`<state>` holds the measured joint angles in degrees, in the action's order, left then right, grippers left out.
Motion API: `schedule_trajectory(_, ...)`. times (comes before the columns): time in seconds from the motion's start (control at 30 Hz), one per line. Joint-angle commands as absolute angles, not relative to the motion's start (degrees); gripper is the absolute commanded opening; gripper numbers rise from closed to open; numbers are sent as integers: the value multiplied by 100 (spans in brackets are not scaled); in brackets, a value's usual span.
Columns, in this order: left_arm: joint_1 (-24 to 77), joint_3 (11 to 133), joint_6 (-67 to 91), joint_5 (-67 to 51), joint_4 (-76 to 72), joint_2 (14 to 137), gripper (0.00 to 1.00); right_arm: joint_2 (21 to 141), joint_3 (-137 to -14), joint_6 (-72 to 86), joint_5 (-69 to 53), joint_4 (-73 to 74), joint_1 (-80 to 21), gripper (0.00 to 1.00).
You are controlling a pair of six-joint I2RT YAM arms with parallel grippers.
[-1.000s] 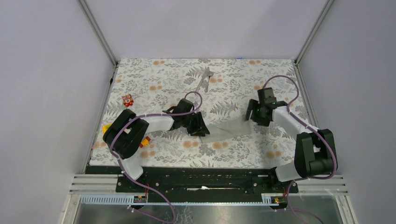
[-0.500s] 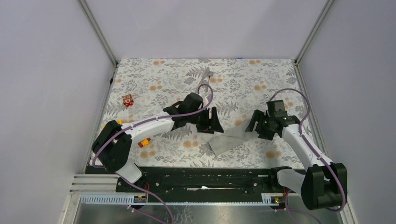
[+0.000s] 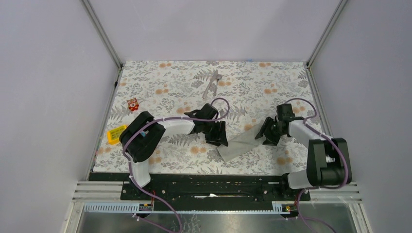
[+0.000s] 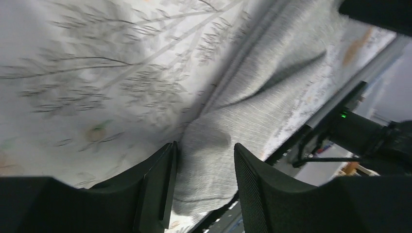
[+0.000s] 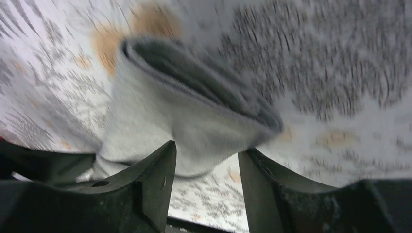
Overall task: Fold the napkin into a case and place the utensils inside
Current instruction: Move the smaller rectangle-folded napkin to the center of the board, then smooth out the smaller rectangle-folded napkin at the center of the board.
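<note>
The grey napkin [image 3: 238, 144] lies as a folded slanted strip on the floral tablecloth, between my two grippers. My left gripper [image 3: 217, 137] is open at the strip's near left end; in the left wrist view the cloth [image 4: 252, 111] runs between the fingers [image 4: 155, 189]. My right gripper [image 3: 267, 135] is open at the strip's far right end; in the right wrist view the folded cloth end [image 5: 160, 102] sits just above the gap of that gripper [image 5: 206, 165]. The silver utensils [image 3: 212, 82] lie together at the far middle. No finished case shows.
A small red toy block [image 3: 132, 104] lies at the left, and a yellow block [image 3: 115, 134] sits near the left edge. The floral tablecloth [image 3: 170, 77] covers the table. Enclosure walls and metal posts ring it.
One second ago the napkin lay as a strip on the cloth between both grippers. It now lies folded on the cloth. The left gripper swung right, then came down to its near end. The right gripper shifted nearer.
</note>
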<state>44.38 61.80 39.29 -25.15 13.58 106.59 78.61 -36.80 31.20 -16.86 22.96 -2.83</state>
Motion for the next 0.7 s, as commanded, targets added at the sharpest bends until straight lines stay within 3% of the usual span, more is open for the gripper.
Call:
schedule_trajectory(0.0, 4882, 5762, 4741, -2939, 84, 10741, 51, 8710, -4601, 2905, -1556, 1559, -251, 57)
schedule_trajectory(0.17, 5075, 5606, 5327, -3004, -612, 10716, 53, 9541, -5945, 2431, -1113, 2083, -253, 61)
schedule_trajectory(0.33, 5063, 5611, 4725, -2101, 549, 9797, 60, 9134, -6353, 1893, -383, 2950, -249, 72)
schedule_trajectory(0.43, 5067, 5516, 4721, -2197, 565, 9375, 59, 8689, -6057, 1842, -1765, 2551, -251, 82)
schedule_trajectory(0.57, 5077, 5401, 5036, -2738, -137, 9272, 52, 9075, -5687, 2510, -4657, 1246, -248, 81)
schedule_trajectory(0.67, 5130, 5474, 5199, -3271, -689, 9670, 42, 9403, -5271, 3432, -5713, -294, -253, 81)
